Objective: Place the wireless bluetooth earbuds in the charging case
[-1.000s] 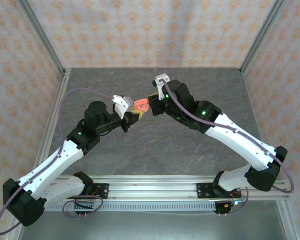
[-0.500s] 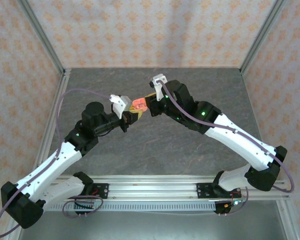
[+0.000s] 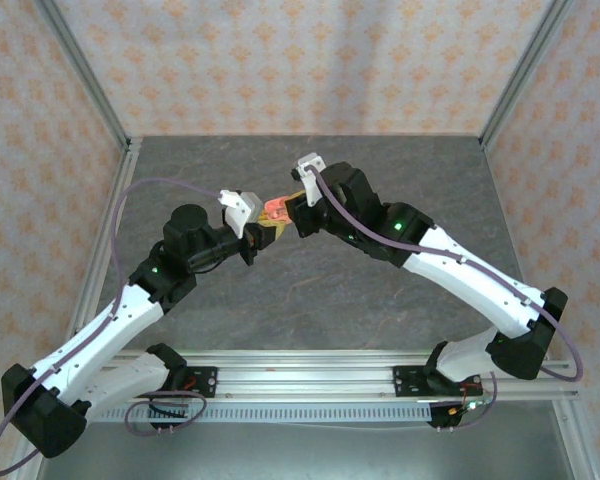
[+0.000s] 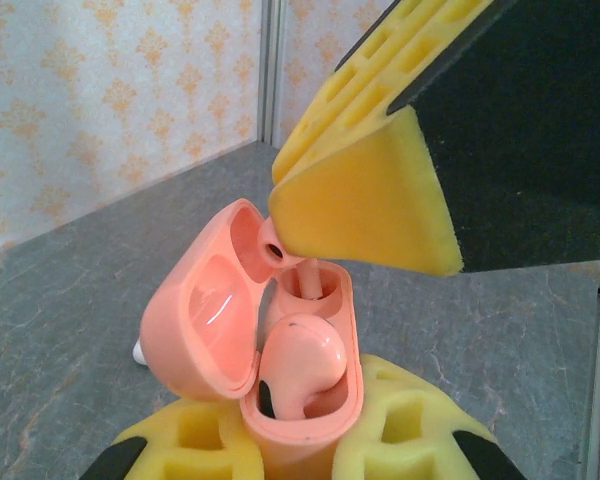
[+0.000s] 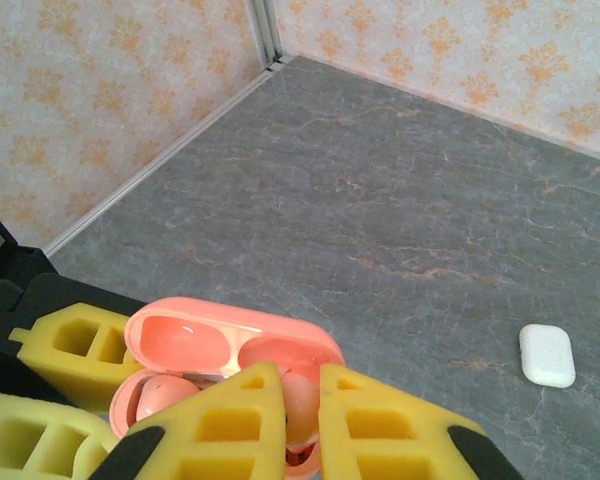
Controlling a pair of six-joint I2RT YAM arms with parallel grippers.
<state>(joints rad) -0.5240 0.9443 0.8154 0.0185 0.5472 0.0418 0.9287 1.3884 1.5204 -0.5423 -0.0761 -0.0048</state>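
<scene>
Top external: the coral charging case [image 3: 278, 211] is held up off the table, clenched in the left gripper [image 3: 267, 229], and is met from the far right by the right gripper [image 3: 295, 203]. Left wrist: the case stands upright out of the left foam fingers [image 4: 405, 440], lid swung open to view-left, mouth facing up. One coral earbud [image 4: 300, 362] is seated in the near socket. The second coral earbud [image 4: 307, 282] is stem-down in the far socket, long axis roughly in line with it, under a right finger [image 4: 370, 210]. Right wrist: the right gripper is judged clamped on the second coral earbud, pinched between its pads over the open case. A white charging case [image 5: 547, 355] lies on the table, well apart. The push is best made straight along the stem, case braced firmly, pads opened only once the head sits flush.
</scene>
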